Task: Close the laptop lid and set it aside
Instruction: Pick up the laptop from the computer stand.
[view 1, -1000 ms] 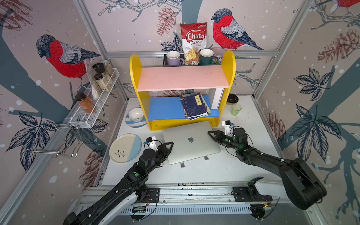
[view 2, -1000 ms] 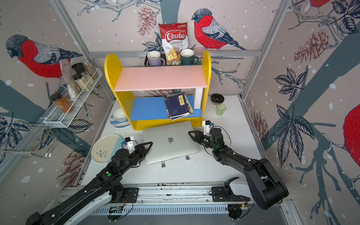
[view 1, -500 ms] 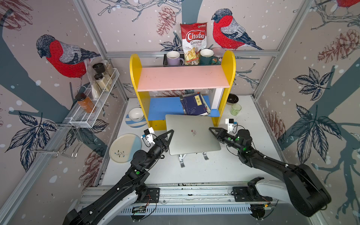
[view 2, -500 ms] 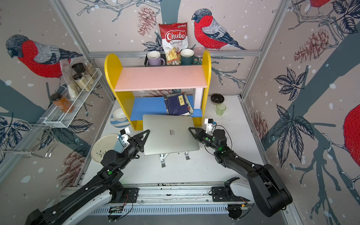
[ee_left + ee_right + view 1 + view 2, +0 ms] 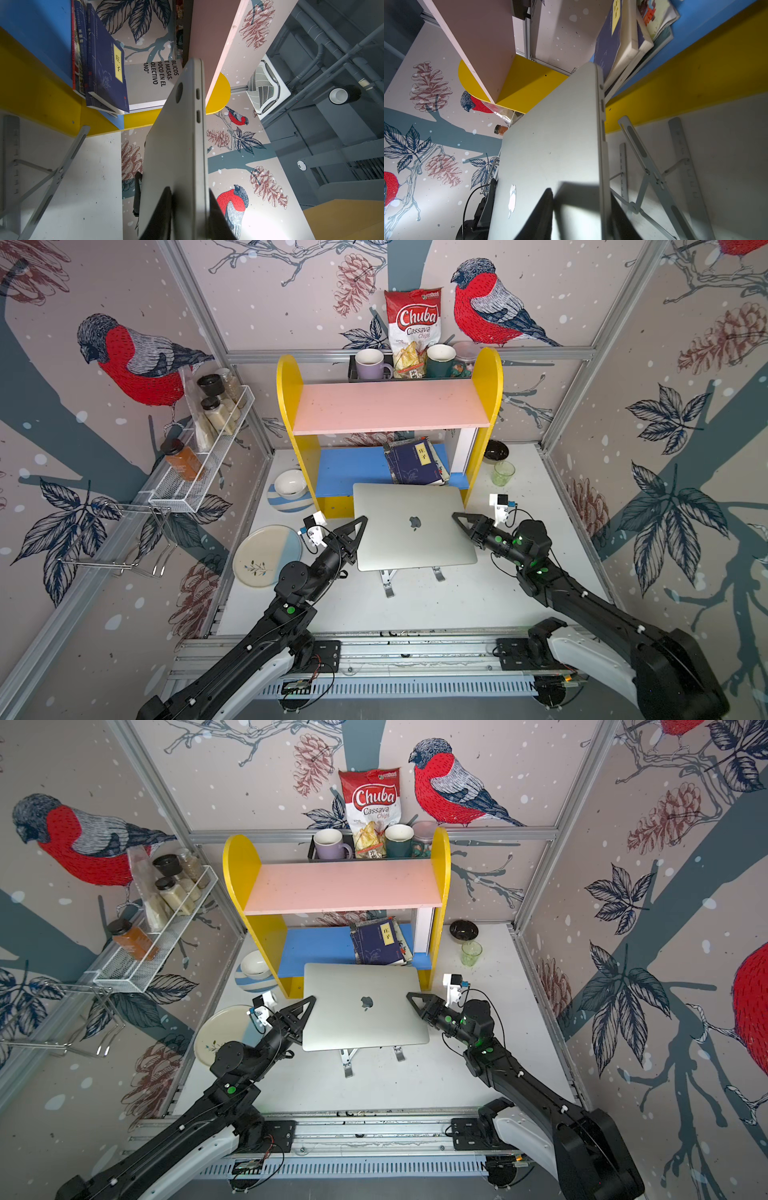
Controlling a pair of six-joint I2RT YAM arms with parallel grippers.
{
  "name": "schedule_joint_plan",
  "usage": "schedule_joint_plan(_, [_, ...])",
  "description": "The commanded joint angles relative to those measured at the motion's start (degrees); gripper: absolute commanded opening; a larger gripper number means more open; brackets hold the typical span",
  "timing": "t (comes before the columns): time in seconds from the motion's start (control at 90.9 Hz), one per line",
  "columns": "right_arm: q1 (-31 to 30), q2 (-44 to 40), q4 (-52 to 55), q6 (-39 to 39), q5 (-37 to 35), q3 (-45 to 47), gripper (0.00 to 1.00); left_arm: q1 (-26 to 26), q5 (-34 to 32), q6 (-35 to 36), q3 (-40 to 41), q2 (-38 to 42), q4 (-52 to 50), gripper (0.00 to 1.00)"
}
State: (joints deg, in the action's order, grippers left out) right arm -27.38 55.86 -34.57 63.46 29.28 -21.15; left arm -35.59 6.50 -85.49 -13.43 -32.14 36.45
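Above the stand, left hand and right hand pinch laptop edges.

Laptop: thin, silver, closed, logo face up.
Lid: shut tight on the base, plain silver, with a dark apple logo at its centre.
Pose: roughly level, held up clear of the folding stand beneath it.
Place: mid-desk, with its far edge toward 12 o'clock.
Grip: the left hand pinches the 9 o'clock edge and the right hand pinches the 3 o'clock edge.
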Motion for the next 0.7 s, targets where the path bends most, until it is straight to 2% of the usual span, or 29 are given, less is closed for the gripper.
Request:
schedule_joint_plan(0.0, [-1.91, -1.92, -4.54, 1.43, 24.52, -1.72, 0.19, -0.03, 9.12, 2.44, -0.66, -0.51, -13.15, 0.00])
schedule_joint_plan(0.253, [-2.07, -2.69, -6.96, 4.31, 24.70, -1.54, 0.13, 0.32, 9.76, 3.03, -0.81, -2.13, -17.08, 0.00])
schedule_joint_plan(0.517, [-2.05, -5.56, -7.57, 6.97, 24.42, -2.79, 0.12, 1.10, 10.19, 3.37, -0.18, -0.89, -19.52, 0.00])
schedule_joint_plan(0.693, [-2.22, -6.73, -8.11, 9.19, 24.28, -3.29, 0.07, 1.53, 10.77, 3.71, -0.26, -0.51, -20.28, 0.00])
